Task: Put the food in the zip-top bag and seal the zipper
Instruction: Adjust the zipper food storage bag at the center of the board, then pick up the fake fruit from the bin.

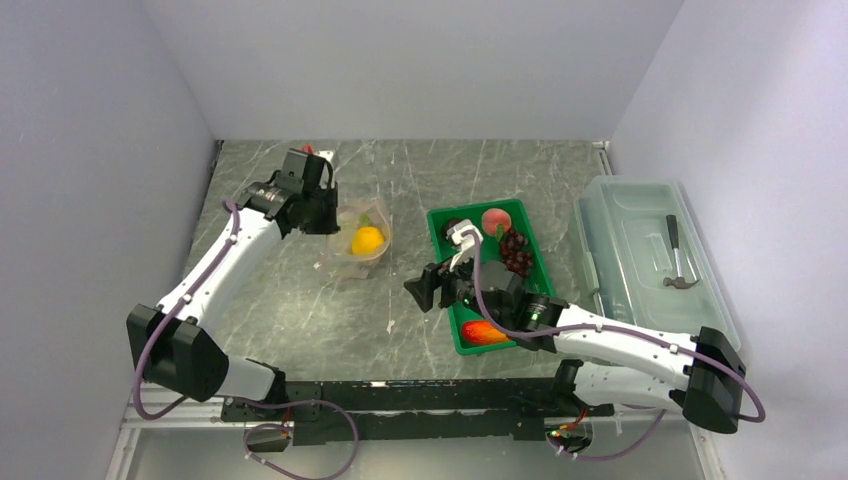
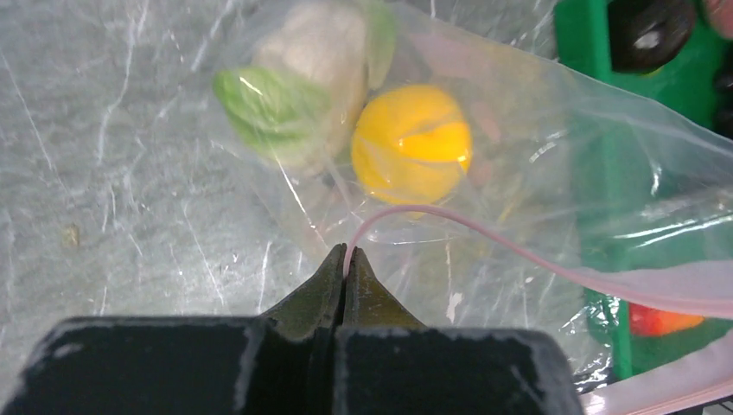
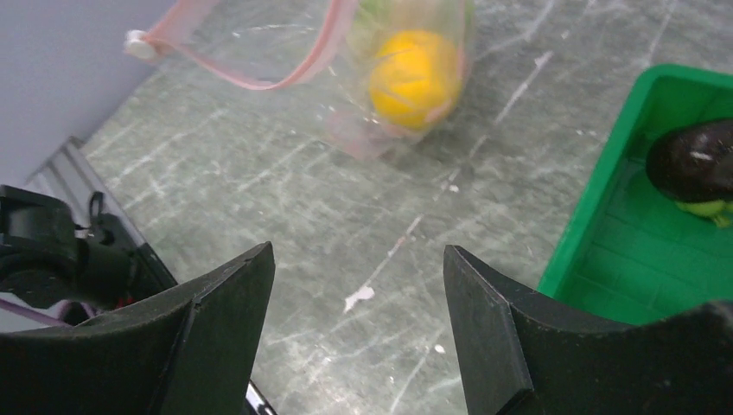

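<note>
The clear zip-top bag [image 1: 358,245] lies left of centre with the yellow lemon [image 1: 367,240] and white, green-leaved cauliflower [image 1: 361,218] inside. My left gripper [image 2: 347,251] is shut on the bag's pink zipper [image 2: 484,235], which holds the mouth up; the lemon [image 2: 413,143] and cauliflower [image 2: 294,95] show through the plastic beyond it. My right gripper [image 3: 359,259] hangs open and empty over bare table between bag and green tray [image 1: 545,270]. In the tray lie the grape bunch [image 1: 516,250], a red-orange fruit [image 1: 483,332], a pink-red fruit [image 1: 495,221] and a dark round fruit [image 3: 696,160].
A large clear lidded box [image 1: 640,215] stands at the right with a grey hammer [image 1: 678,262] on its lid. Grey walls close in on three sides. The right arm reaches across the tray's near half.
</note>
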